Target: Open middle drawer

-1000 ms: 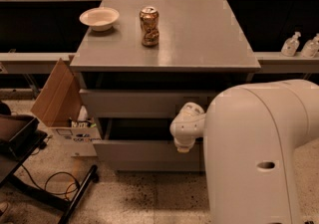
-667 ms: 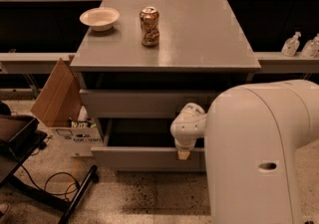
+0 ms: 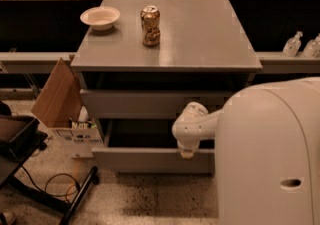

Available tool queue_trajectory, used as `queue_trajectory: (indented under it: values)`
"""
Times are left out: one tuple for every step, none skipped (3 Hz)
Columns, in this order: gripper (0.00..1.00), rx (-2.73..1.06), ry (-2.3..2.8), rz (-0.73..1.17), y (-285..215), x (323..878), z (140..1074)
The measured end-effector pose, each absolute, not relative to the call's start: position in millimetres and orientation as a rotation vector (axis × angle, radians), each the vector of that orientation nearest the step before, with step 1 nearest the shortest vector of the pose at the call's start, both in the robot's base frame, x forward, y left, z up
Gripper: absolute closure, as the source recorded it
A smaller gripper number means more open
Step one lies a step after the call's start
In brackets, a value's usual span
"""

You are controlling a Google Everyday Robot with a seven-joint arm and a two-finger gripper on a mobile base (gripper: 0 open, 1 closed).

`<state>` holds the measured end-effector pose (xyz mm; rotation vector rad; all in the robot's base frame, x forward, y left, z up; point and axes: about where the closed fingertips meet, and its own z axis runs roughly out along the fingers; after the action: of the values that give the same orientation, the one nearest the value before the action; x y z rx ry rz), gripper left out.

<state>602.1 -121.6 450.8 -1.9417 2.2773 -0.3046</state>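
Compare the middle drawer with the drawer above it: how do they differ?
The middle drawer is pulled out toward the camera, a dark gap behind its front; the upper drawer sits further back. The claw is at the middle drawer's top edge; nothing touches the upper drawer. Both fronts are plain grey, without handles.

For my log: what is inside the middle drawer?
Only dark shadow shows inside the grey middle drawer; the grey upper drawer front covers its rear part. The white pincer rests at its front edge.
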Motion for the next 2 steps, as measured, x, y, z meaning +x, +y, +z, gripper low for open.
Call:
queue_trajectory:
  values:
    - [1.0,-1.942,2.277,-0.305,-122,602,449]
    - [1.0,-1.933,2.323,-0.304,-128,582,459]
